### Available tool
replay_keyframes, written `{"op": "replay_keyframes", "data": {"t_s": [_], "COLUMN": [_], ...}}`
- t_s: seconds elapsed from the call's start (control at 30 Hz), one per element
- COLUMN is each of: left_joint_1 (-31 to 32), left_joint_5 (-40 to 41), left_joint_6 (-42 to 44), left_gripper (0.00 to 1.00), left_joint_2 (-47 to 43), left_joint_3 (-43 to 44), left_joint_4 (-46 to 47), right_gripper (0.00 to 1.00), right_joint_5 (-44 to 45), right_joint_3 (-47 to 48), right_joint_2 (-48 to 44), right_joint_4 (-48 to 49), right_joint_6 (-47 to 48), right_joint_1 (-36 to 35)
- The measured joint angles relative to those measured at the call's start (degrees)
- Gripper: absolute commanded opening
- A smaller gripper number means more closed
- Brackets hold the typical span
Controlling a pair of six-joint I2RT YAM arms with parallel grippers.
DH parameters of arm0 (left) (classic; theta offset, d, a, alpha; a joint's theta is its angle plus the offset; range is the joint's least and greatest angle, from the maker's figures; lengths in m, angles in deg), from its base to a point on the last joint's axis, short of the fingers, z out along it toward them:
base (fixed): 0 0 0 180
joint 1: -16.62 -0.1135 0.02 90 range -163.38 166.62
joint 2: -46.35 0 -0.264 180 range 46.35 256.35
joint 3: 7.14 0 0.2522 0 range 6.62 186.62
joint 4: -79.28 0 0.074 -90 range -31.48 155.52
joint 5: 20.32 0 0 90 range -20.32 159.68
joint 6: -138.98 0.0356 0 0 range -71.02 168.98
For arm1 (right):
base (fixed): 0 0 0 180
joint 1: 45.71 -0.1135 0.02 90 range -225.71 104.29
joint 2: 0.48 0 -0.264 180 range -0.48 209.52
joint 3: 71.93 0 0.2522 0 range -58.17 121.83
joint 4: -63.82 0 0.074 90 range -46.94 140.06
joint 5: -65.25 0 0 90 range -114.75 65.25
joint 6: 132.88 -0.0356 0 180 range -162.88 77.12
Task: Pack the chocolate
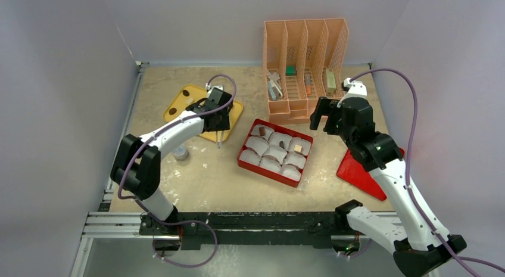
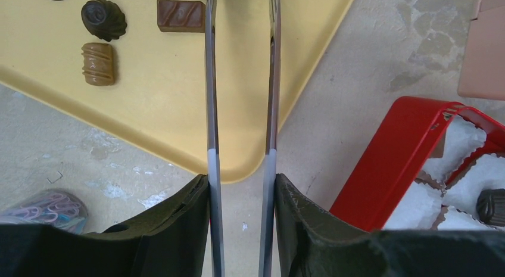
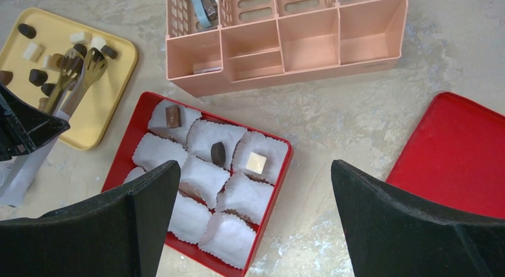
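My left gripper (image 1: 218,119) (image 2: 241,181) is shut on metal tongs (image 2: 210,80), whose arms stand apart and reach over the yellow tray (image 2: 155,98) (image 1: 178,98). The tong tips (image 3: 89,59) hang over loose chocolate there. A dark fluted piece (image 2: 104,18), a brown bar (image 2: 180,15) and a tan ribbed piece (image 2: 98,64) lie on the tray. The red box (image 1: 241,161) (image 3: 286,170) holds white paper cups, three with chocolate: brown (image 3: 172,116), dark oval (image 3: 218,153) and cream square (image 3: 256,162). My right gripper (image 1: 324,119) (image 3: 255,170) is open and empty, high above the box.
A peach desk organiser (image 1: 304,68) (image 3: 286,44) stands behind the box. The red lid (image 1: 357,170) (image 3: 458,158) lies to the right. A small jar of paper clips (image 1: 180,152) (image 2: 41,205) sits near the left arm. Walls close in on three sides.
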Motion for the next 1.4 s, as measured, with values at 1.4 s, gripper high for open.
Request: {"op": "replay_keyframes", "data": {"t_s": [1.4], "left_joint_1": [0.59], "left_joint_5": [-19.37], "left_joint_6": [5.97], "left_gripper": [0.21], "left_joint_2": [-15.37], "left_joint_3": [1.36], "left_joint_4": [-9.46], "right_gripper": [0.99], "right_joint_5": [-0.72], "right_joint_3": [1.22], "right_joint_2": [0.79], "right_joint_4": [-2.62], "right_joint_6": [-5.16], "right_joint_1": [0.0]}}
